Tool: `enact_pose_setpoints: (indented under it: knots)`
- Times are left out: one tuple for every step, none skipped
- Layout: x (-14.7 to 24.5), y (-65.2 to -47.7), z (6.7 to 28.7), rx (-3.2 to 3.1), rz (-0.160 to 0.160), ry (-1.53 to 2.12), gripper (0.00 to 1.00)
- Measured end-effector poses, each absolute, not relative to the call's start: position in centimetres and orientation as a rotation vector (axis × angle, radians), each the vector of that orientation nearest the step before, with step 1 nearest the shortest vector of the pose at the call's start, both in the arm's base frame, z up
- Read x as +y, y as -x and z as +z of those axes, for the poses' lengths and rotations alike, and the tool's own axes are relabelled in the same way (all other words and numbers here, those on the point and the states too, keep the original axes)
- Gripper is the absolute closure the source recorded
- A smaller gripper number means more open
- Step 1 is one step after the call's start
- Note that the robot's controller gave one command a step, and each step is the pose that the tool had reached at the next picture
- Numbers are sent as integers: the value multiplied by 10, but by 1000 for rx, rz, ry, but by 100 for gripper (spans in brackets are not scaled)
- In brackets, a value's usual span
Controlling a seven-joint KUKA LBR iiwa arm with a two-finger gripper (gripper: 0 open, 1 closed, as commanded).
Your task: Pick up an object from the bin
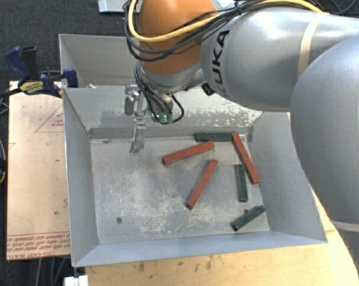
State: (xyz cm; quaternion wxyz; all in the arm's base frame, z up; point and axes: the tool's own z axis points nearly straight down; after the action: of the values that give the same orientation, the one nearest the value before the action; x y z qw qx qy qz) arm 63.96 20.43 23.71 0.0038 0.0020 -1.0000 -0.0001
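We found the gripper short of the sticks

The gripper hung over bare floor at the bin's back left; we could not tell whether its jaws stood apart or together. The nearest red stick lay to its right, so we judged it best to move over and grasp across the stick's middle.

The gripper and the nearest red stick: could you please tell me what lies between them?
Nothing: the camera view shows only bare bin floor between the gripper and the left end of that red stick.
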Motion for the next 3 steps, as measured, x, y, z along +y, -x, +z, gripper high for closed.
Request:
enact_pose_setpoints:
  knots:
    - [203, -641, 243, -3143, -2, -1, 0]
    - [154, -636, 179, -3138, -2, -205, 0]
    - [208, -646, 164, -3125, -2, -367, 0]
